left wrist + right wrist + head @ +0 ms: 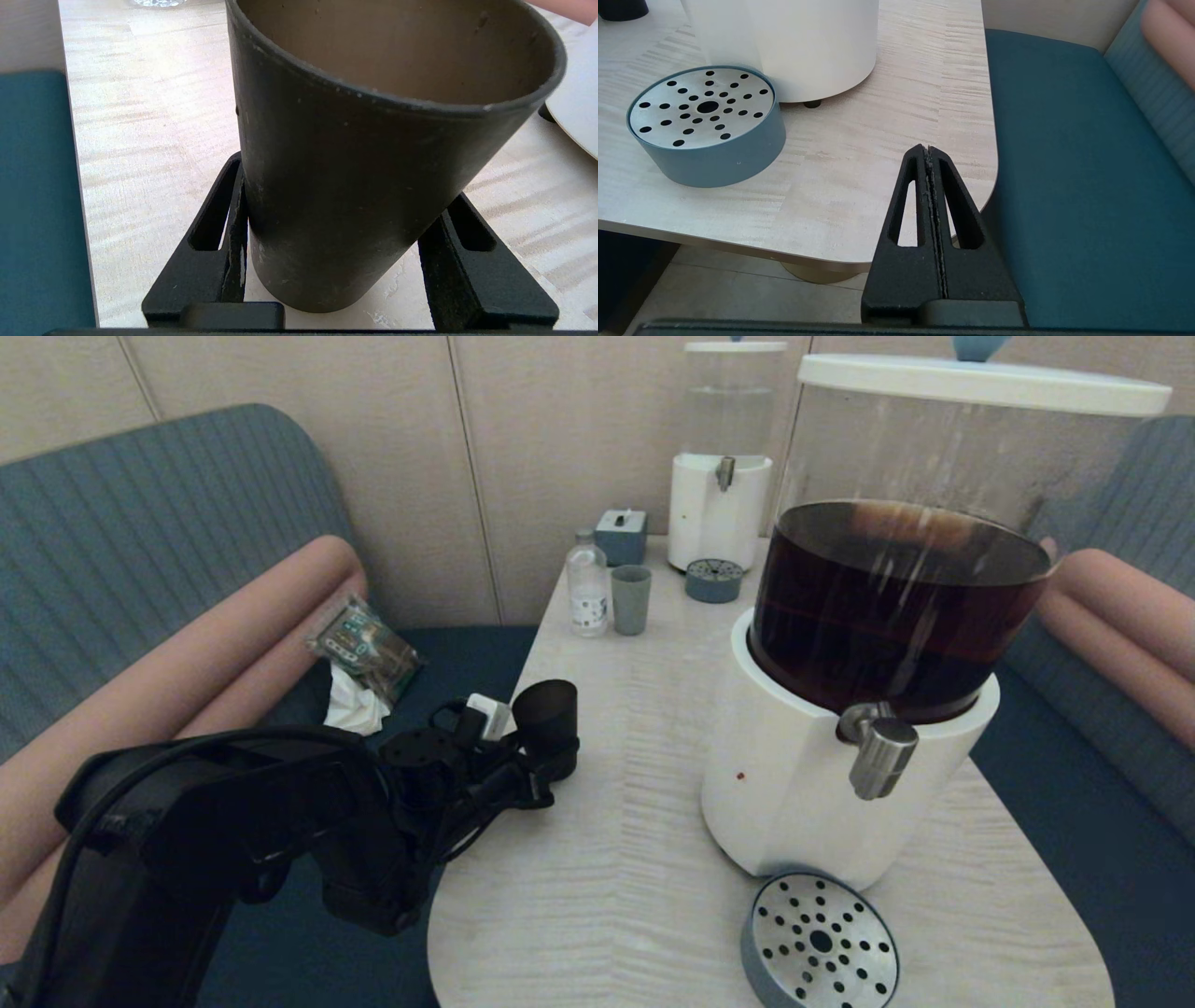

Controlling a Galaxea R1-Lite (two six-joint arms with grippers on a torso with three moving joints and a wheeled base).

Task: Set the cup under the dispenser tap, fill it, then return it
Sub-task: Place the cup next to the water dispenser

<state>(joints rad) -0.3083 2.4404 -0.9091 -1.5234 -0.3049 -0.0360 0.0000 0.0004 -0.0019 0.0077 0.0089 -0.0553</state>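
The head and left wrist views show the left gripper (336, 261) clasping the dark matte tapered cup (364, 158) (upright, mouth up) at the pale wooden table's (635, 859) left edge; the right gripper (930, 154) is closed.

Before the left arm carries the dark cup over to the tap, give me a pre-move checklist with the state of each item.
1. Grip: left gripper has a finger on each side of the cup near its base; firm contact cannot tell.
2. Cup upright, mouth up: ok.
3. Cup empty: ok as far as seen, dry inner wall; bottom hidden.
4. Landing spot: drip tray under the dispenser tap is bare: ok.
5. Path: table between cup and tray is bare: ok.
6. Right gripper is closed, off the table's corner, away from the tray: ok.
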